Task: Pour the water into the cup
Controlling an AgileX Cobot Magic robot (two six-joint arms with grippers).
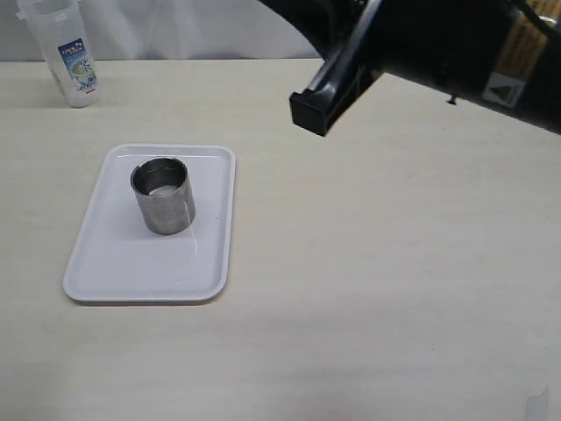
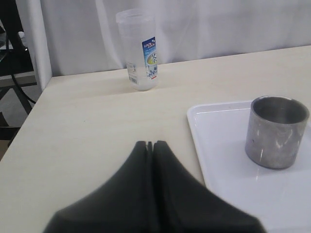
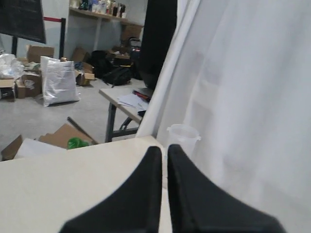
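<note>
The grey steel cup (image 1: 163, 196) stands upright on a white tray (image 1: 112, 263) left of centre; something pale and shiny shows inside it. It also shows in the left wrist view (image 2: 276, 132), on the tray (image 2: 218, 145). The clear plastic jug (image 1: 70, 54) with a blue-green label stands at the far left back corner, and shows in the left wrist view (image 2: 141, 51) and right wrist view (image 3: 182, 136). My right gripper (image 1: 309, 111) hangs high above the table's back middle, shut and empty (image 3: 164, 148). My left gripper (image 2: 150, 144) is shut and empty, well above the table beside the tray; the exterior view does not show it.
A white curtain (image 1: 202, 26) runs behind the table's back edge. The bare beige tabletop (image 1: 377, 281) stretches right of the tray. The right wrist view shows a room with another table (image 3: 124, 102) and boxes beyond the table's end.
</note>
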